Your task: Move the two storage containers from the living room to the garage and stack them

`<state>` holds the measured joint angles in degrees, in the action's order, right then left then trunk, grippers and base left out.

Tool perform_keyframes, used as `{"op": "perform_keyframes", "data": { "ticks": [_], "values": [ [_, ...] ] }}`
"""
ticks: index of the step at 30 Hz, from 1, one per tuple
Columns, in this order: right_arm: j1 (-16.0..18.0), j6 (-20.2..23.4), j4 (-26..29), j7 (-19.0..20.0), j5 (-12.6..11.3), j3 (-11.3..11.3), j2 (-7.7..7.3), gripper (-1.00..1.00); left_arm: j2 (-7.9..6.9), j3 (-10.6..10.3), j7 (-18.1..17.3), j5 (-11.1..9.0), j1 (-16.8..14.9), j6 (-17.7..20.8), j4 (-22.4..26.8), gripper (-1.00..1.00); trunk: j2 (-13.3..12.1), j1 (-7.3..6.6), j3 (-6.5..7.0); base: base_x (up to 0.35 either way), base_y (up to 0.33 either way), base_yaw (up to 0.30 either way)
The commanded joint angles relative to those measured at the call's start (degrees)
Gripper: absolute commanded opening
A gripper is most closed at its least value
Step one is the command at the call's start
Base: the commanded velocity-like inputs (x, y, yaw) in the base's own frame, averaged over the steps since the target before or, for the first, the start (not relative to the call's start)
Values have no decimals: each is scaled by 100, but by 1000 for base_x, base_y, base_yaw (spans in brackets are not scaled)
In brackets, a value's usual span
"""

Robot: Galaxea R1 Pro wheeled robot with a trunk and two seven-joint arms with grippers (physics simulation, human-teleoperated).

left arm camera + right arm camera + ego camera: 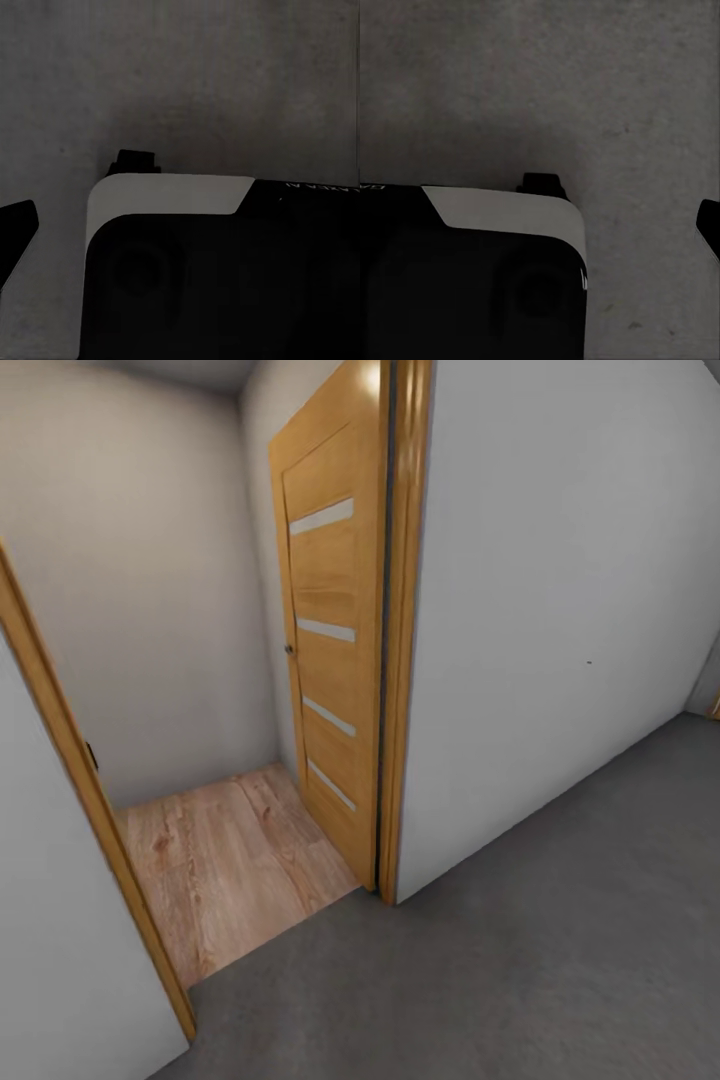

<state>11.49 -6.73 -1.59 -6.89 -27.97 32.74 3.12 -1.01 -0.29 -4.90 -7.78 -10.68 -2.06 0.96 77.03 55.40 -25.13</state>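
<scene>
Gripper tips barely visible, state unclear; open door (335, 660), grey floor (520, 960).

Speckled grey floor (180, 75), robot's black-and-white base (217, 270) over it

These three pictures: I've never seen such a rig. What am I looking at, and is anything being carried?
It is a simulated wheeled robot with two arms. The big picture comes from its head camera: an open wooden door, a wood-plank floor beyond it, grey concrete on the near side, white walls. The two dark pictures come from cameras on the wrists, looking down past the robot's own black-and-white body at the concrete. A dark finger shows at an edge. No bins appear, and nothing can be seen held.
</scene>
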Motion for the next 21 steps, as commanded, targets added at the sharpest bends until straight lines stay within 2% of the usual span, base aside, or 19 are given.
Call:
{"op": "perform_keyframes", "data": {
  "ticks": [1, 21],
  "values": [
    [6, -30, -17, -5, -51, 48, 5, 100, -2, -6, -29, -57, -4, -15, -8, 100, 3, 3, -6, 319, 0, 0],
    [7, -30, -17, -5, -42, 48, 9, 100, 4, -6, -29, -52, -4, -14, -8, 100, 3, 3, -6, 319, 0, 0]
  ]
}}
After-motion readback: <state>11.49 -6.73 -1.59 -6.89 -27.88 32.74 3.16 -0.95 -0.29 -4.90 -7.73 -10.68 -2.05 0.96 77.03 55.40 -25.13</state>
